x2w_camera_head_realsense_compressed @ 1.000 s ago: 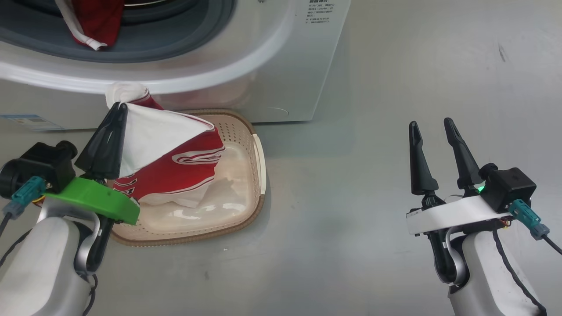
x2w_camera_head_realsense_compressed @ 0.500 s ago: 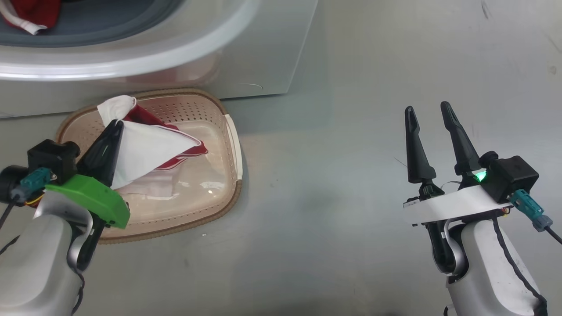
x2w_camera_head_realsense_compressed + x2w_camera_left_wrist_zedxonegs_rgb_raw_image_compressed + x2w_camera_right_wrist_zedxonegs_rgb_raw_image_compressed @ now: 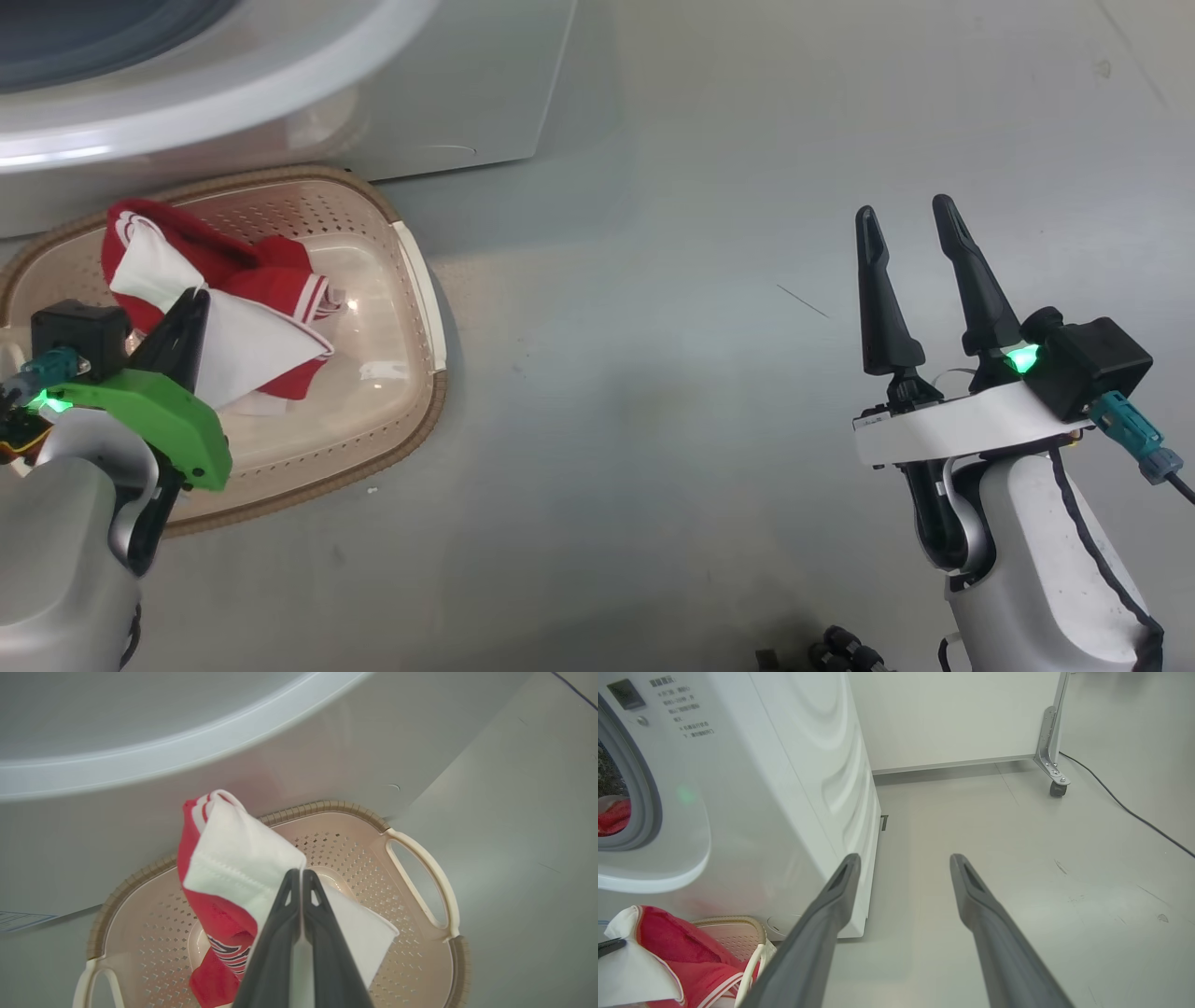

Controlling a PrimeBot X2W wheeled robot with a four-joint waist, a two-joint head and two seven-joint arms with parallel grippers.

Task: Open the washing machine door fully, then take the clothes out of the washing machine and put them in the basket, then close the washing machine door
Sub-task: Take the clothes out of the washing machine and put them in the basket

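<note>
a: what's the left gripper point(image 3: 299, 877) doing?
b: fingers pressed together, pinching the white fold of a red-and-white garment point(image 3: 219, 858). its lower part lies in the basket point(image 3: 327, 808), on the floor point(image 3: 653, 373) just before the washing machine point(image 3: 467, 84).
a: and the right gripper point(image 3: 904, 207)?
b: spread wide, holding nothing, well apart from the basket.

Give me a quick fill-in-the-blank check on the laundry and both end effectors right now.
The left end effector is ____ on the red-and-white fabric garment.
That garment hangs over the cream perforated plastic basket, whose woven-look rim is ____.
The right end effector stands ____, holding nothing.
Missing: shut; brown; open.
</note>
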